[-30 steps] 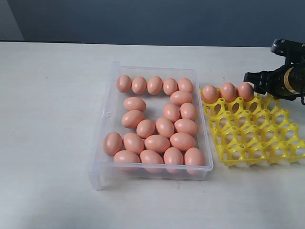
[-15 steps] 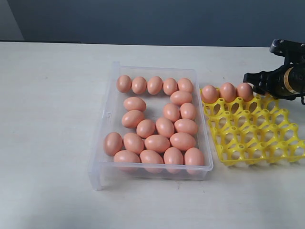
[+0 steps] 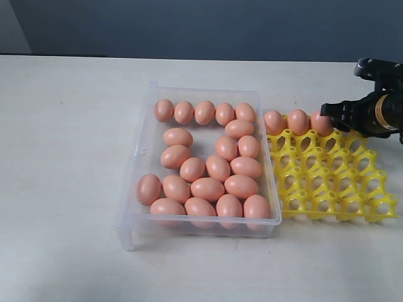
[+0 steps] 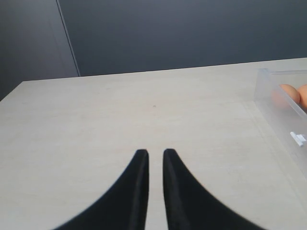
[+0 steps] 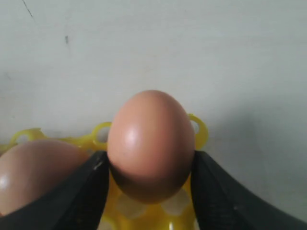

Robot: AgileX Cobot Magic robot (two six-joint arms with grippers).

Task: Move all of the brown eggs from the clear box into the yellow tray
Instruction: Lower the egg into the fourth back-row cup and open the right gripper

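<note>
Several brown eggs (image 3: 208, 189) lie in the clear box (image 3: 135, 189) at the middle of the table. To its right stands the yellow tray (image 3: 334, 189), with three eggs along its far row. My right gripper (image 3: 325, 118) is closing on the third of these, a brown egg (image 5: 151, 139) that sits over a tray cup, and both fingers touch its sides. A neighbouring egg (image 5: 33, 172) rests beside it. My left gripper (image 4: 156, 153) hovers over bare table, shut with only a thin slit and nothing in it; a corner of the box (image 4: 283, 110) shows nearby.
A pale table (image 3: 69, 157) stretches left of the box and in front of it. A dark wall (image 3: 201, 28) runs behind the table. Most tray cups (image 3: 340, 170) hold nothing. The tray's left edge touches the box's right wall.
The yellow tray has swung round and now lies squarer to the box. The right gripper and its egg shifted slightly with it. The eggs in the box have not moved.
</note>
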